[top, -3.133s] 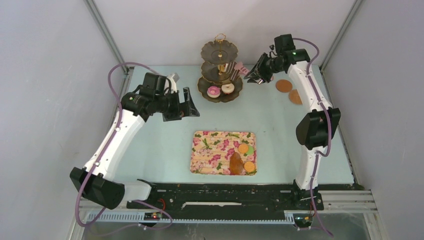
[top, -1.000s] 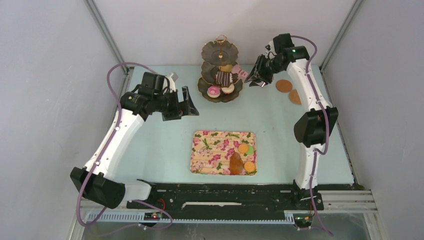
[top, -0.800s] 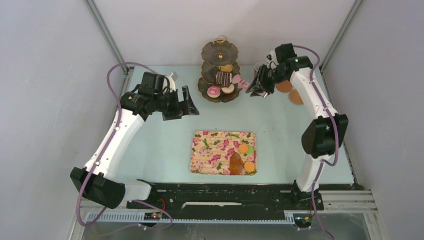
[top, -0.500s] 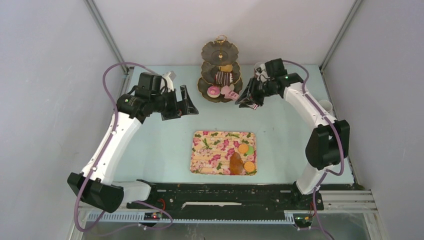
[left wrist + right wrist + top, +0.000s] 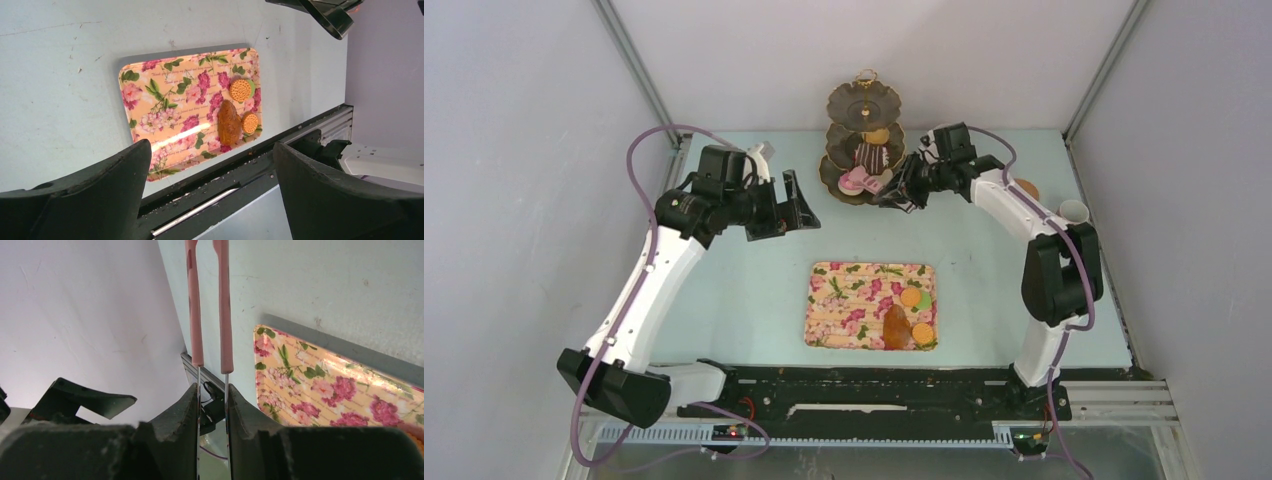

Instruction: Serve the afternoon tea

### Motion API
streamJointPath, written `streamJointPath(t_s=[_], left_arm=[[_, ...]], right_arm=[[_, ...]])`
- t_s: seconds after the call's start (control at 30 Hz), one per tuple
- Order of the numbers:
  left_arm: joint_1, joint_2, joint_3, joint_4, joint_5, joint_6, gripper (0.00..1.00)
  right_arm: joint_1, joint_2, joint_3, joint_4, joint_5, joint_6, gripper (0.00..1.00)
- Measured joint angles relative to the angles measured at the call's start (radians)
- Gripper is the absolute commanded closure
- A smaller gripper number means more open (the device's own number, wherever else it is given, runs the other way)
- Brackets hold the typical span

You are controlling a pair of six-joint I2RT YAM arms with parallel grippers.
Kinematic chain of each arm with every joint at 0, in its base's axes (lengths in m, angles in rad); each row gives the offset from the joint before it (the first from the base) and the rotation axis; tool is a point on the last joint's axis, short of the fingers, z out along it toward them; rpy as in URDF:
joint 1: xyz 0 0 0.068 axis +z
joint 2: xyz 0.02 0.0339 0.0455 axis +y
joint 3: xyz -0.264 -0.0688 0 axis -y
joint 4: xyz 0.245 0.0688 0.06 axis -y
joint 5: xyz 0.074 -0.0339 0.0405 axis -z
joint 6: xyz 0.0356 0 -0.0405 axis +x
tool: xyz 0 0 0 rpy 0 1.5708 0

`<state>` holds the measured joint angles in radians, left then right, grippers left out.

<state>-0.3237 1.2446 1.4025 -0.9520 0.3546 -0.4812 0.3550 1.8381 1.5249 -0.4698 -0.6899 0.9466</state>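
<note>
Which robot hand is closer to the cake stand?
Right. The right gripper is just beside the stand, at its bottom tier, holding tongs toward it. The left gripper hangs farther off, on its other side.

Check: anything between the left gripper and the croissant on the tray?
Nothing visible. The left gripper hangs open, and its wrist view looks straight between the fingers to the croissant on the floral tray, with two macarons beside it.

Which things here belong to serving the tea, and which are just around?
Tea: pink donut, chocolate slice, macarons, croissant, mug, coaster.
Also tea: tray, stand, tongs in right claw.
</note>
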Motion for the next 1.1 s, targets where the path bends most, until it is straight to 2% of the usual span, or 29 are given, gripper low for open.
streamJointPath(t_s=[0.47,0.73,1.1], left_arm=[[0.0,0.018,0.0,-0.002,-0.003,0.003,0.02],[0.002,0.036,0.009,-0.009,-0.002,0.003,0.02],[0.002,0.04,0.031,-0.012,0.004,0.003,0.02]], right_arm=[[-0.032,0.024,0.0,-0.003,-0.014,-0.011,0.86],[-0.105,-0.005,0.0,-0.109,0.013,-0.126,0.86],[-0.2,-0.036,0.053,-0.263,0.132,-0.261,0.86]])
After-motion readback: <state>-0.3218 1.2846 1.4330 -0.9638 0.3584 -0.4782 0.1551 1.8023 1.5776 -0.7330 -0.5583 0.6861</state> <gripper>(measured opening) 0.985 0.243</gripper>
